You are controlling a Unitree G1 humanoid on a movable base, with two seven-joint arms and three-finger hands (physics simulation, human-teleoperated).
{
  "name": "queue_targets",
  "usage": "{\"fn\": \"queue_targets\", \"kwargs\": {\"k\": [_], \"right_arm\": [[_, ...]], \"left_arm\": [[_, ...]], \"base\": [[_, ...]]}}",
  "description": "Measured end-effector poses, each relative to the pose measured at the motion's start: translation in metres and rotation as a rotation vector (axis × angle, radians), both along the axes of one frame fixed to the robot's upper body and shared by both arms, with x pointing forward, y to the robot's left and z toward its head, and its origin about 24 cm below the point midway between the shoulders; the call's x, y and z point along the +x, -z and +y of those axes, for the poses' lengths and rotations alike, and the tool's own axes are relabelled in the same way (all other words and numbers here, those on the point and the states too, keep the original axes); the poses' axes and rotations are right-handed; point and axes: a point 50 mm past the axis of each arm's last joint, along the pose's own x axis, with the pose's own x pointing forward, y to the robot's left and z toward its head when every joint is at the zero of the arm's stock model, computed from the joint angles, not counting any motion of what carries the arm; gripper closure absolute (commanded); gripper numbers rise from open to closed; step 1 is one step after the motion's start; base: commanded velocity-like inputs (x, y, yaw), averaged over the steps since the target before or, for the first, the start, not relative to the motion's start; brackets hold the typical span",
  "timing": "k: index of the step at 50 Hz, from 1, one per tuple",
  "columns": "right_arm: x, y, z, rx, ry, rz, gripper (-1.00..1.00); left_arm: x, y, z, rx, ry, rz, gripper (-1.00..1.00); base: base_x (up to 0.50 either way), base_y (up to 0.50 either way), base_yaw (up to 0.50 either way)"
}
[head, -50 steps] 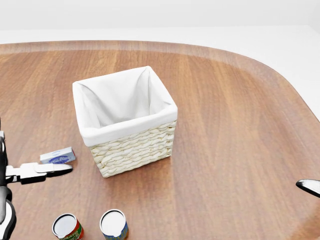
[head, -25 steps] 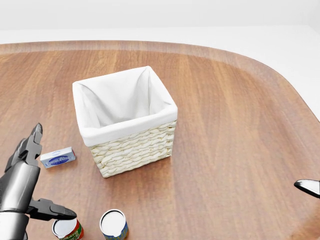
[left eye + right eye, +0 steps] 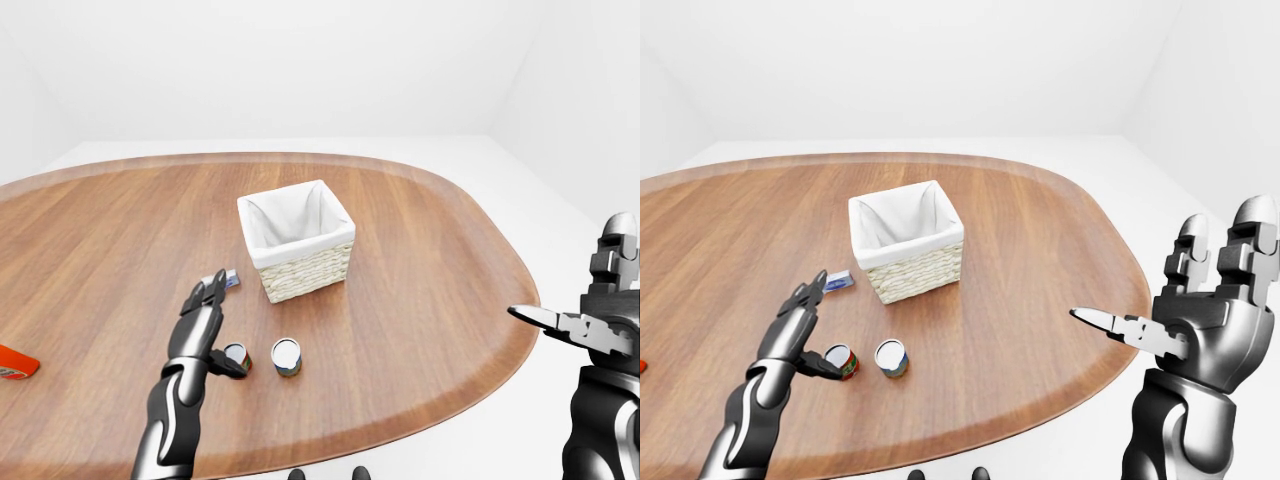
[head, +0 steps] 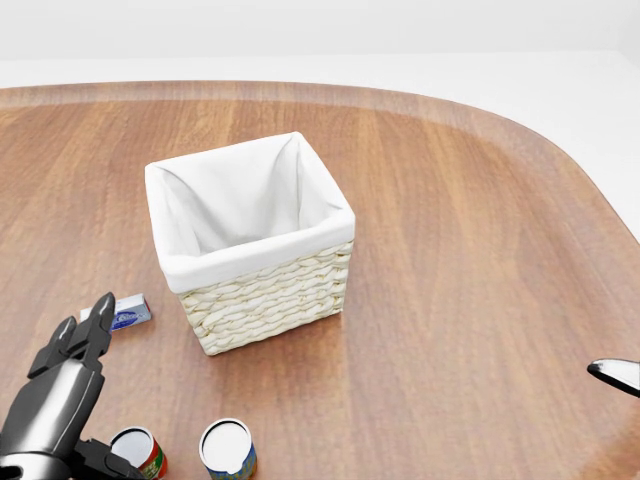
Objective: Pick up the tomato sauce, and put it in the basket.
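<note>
The left robot hand (image 3: 205,322) was held wide open, its thumb beside the tomato sauce (image 3: 238,357), which stood on the worktop (image 3: 420,270) below the basket (image 3: 296,240). The neighbouring can (image 3: 286,356) could be toppled by a careless closure. The open right robot hand (image 3: 1200,320) was shown whole only in the right-eye view.

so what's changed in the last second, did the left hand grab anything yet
Not yet. The left hand has swung from beside the small blue box, at the head view's left edge, down toward the red-labelled can. Its fingers are open, with the thumb beside the can but not closed on it. The basket, blue-labelled can, blue box and right hand stayed put.
</note>
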Motion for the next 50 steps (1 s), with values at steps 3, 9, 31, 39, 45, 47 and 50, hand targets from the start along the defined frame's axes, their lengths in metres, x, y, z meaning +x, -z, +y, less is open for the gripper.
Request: {"fn": "queue_targets", "kwargs": {"k": [3, 9, 31, 39, 45, 47, 50], "right_arm": [[0.0, 0.0, 0.0, 0.0, 0.0, -0.001, -1.0], [0.0, -0.001, 0.0, -0.001, 0.0, -0.003, -1.0], [0.0, -0.001, 0.0, -0.002, 0.0, -0.005, -1.0], [-0.001, 0.0, 0.0, 0.0, 0.0, -0.002, -1.0], [-0.001, 0.0, 0.0, 0.002, -0.001, 0.001, -1.0], [-0.001, 0.001, 0.0, 0.003, -0.001, 0.001, -1.0], [-0.001, 0.001, 0.0, 0.003, -0.001, 0.002, -1.0]], "left_arm": [[-0.001, 0.005, 0.0, 0.016, 0.008, 0.019, -1.0], [-0.002, 0.015, 0.0, 0.057, 0.016, 0.057, -1.0], [0.004, 0.051, 0.002, 0.142, 0.013, 0.144, -1.0], [0.007, 0.062, 0.004, 0.161, -0.001, 0.164, -1.0], [0.012, 0.07, 0.005, 0.168, -0.02, 0.171, -1.0], [0.013, 0.072, 0.006, 0.171, -0.025, 0.174, -1.0], [0.014, 0.076, 0.006, 0.175, -0.03, 0.179, -1.0]], "base": [[0.0, 0.0, 0.0], [0.0, 0.0, 0.0], [0.0, 0.0, 0.0], [0.0, 0.0, 0.0], [0.0, 0.0, 0.0], [0.0, 0.0, 0.0], [0.0, 0.0, 0.0]]}}
